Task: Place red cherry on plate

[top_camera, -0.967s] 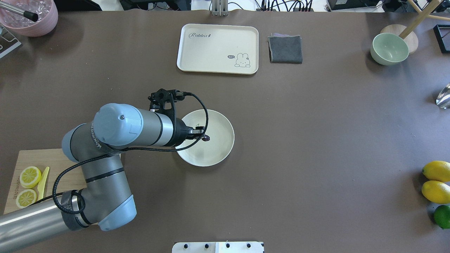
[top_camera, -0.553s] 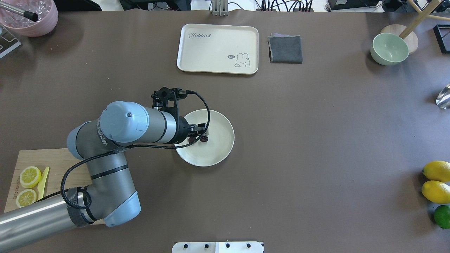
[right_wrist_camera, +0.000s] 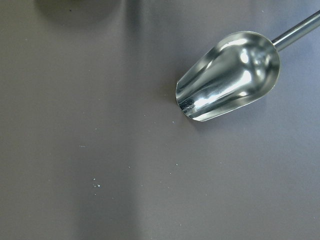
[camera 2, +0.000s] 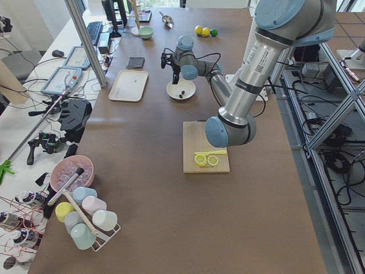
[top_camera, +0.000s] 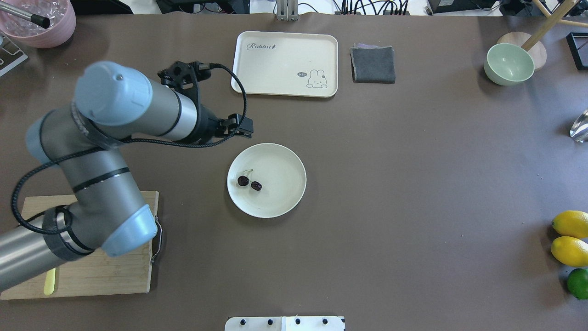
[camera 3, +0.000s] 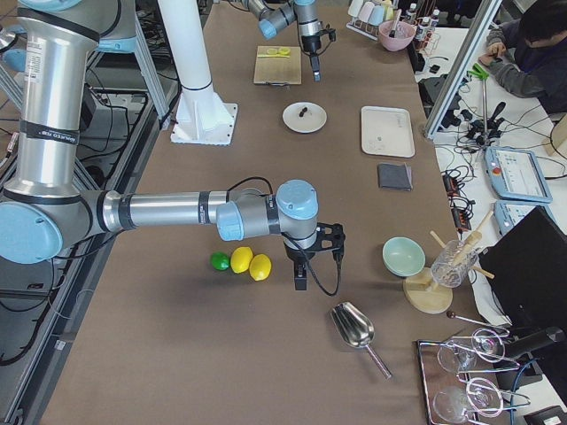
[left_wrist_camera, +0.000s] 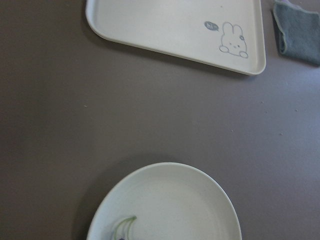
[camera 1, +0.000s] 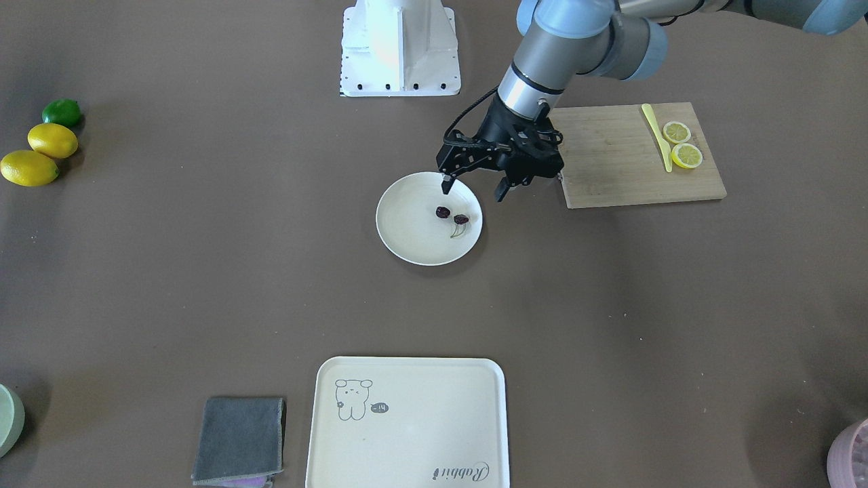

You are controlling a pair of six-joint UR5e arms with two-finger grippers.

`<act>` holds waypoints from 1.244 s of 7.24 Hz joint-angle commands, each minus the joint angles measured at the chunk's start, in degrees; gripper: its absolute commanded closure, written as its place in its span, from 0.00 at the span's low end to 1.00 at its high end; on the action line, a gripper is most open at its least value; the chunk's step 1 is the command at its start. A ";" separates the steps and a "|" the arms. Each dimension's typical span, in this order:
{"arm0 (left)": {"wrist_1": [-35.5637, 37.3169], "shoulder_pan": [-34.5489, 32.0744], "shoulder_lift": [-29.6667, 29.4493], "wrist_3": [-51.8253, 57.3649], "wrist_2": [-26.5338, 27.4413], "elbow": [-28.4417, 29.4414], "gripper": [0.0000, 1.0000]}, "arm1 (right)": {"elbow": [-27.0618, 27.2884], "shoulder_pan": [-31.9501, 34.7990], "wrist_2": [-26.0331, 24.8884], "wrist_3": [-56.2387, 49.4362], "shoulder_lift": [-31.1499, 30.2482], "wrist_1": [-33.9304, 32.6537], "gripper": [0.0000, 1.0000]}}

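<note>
The red cherry (top_camera: 249, 183), a dark maroon pair on a pale-green stem, lies loose on the left part of the round cream plate (top_camera: 280, 197). The front-facing view shows the cherry (camera 1: 451, 215) on the plate (camera 1: 413, 234) too. My left gripper (camera 1: 475, 191) hangs open and empty above the table, off the plate's rim. From overhead the left gripper (top_camera: 245, 129) is just beyond the plate's far-left edge. Its wrist view catches the plate (left_wrist_camera: 200, 200) and the cherry's stem (left_wrist_camera: 127, 225). My right gripper (camera 3: 299, 279) shows only in the exterior right view, where it hangs empty, though I cannot tell whether it is open or closed.
A cream tray (top_camera: 285, 64) and a grey cloth (top_camera: 373, 64) lie at the far side. A wooden board (camera 1: 630, 156) with lemon slices (camera 1: 681, 146) sits by the left arm. Lemons and a lime (top_camera: 569, 239), a green bowl (top_camera: 509, 63) and a metal scoop (right_wrist_camera: 230, 75) are on the right.
The left gripper has let go of the cherry onto the plate, then risen and drawn back off the plate toward the far left. The cherry now lies free.
</note>
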 commanded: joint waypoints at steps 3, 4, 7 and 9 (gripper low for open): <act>30.10 -24.16 6.29 41.53 -10.98 -7.42 0.02 | -0.20 3.80 0.41 -8.28 0.55 -7.75 0.00; 34.15 -29.78 8.31 53.64 -11.42 -6.47 0.02 | 0.07 4.69 0.41 -11.02 0.72 -9.87 0.00; 30.97 -44.05 18.66 78.07 -18.01 1.44 0.02 | -0.46 4.87 0.41 -11.23 0.81 -9.89 0.00; 26.31 -46.78 24.03 78.19 -18.02 1.89 0.02 | -0.37 4.87 0.41 -11.14 0.72 -9.80 0.00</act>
